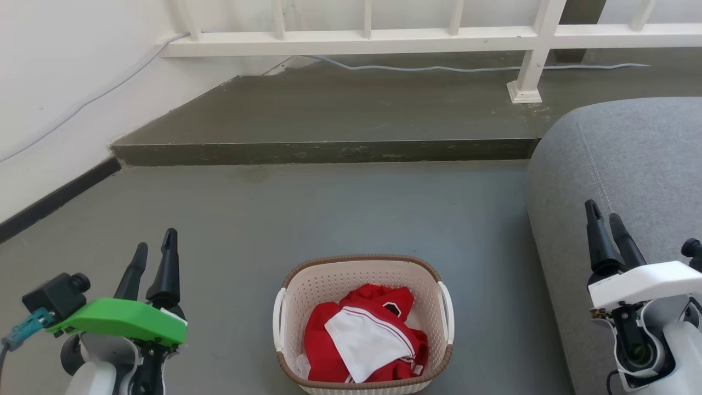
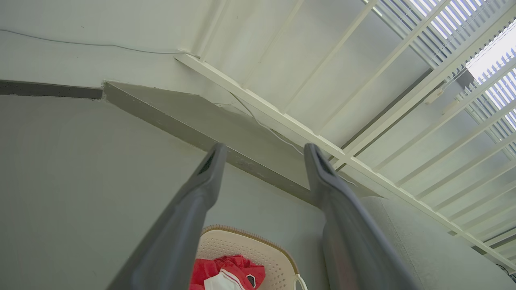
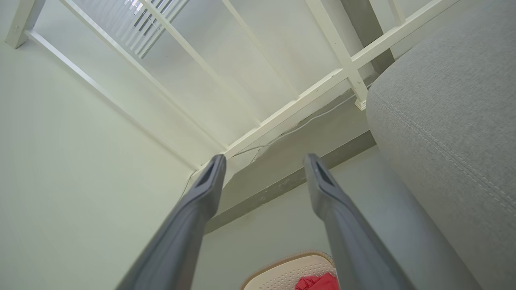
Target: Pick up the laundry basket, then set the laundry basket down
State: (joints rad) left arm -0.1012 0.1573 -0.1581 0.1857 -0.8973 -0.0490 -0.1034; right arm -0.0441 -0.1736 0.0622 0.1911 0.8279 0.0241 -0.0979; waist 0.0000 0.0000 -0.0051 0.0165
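The laundry basket [image 1: 323, 285] stands on the grey floor at the bottom centre of the head view, cream and perforated with a brown rim and white side handles. Red and white clothes [image 1: 364, 340] lie inside it. My left gripper [image 1: 156, 244] hangs open at the lower left, well apart from the basket. On the lower right my right gripper [image 1: 603, 211] is open too, over the sofa's edge. The left wrist view catches the basket [image 2: 250, 249] between the open fingers [image 2: 201, 189]. In the right wrist view the basket rim [image 3: 282, 272] shows at the bottom.
A grey sofa [image 1: 630, 181] fills the right side beside the basket. A raised concrete step [image 1: 329, 151] crosses behind, with a white railing [image 1: 384, 38] and a cable on it. A white wall [image 1: 55, 93] with a dark skirting runs along the left.
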